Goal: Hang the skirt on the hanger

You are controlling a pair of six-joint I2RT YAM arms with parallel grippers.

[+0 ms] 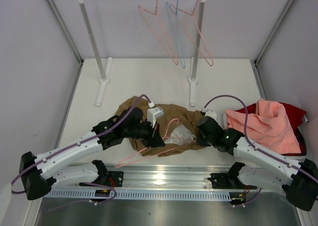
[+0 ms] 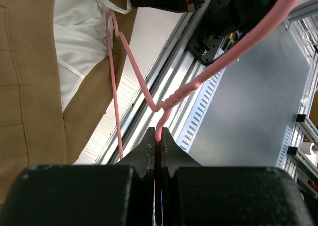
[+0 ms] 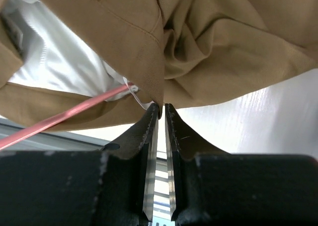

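The threading step seems in hand: the left gripper (image 2: 158,131) clamps the hanger (image 2: 238,49) by its neck at the waist of the skirt (image 3: 223,47), crumpled on the table (image 1: 149,82), while the right gripper (image 3: 162,107), jaws nearly together at the waist edge, whether pinching cloth unclear, must next draw the waistband over the wire.

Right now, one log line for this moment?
left fingers: shut on hanger neck | right fingers: nearly closed at skirt edge, grip unclear | skirt: on table, not hung

Bare tabletop (image 1: 149,79) lies open left of and behind the skirt (image 1: 181,114). The rack posts (image 1: 195,52) stand farther back, and a salmon-pink cloth (image 1: 266,124) crowds the right.
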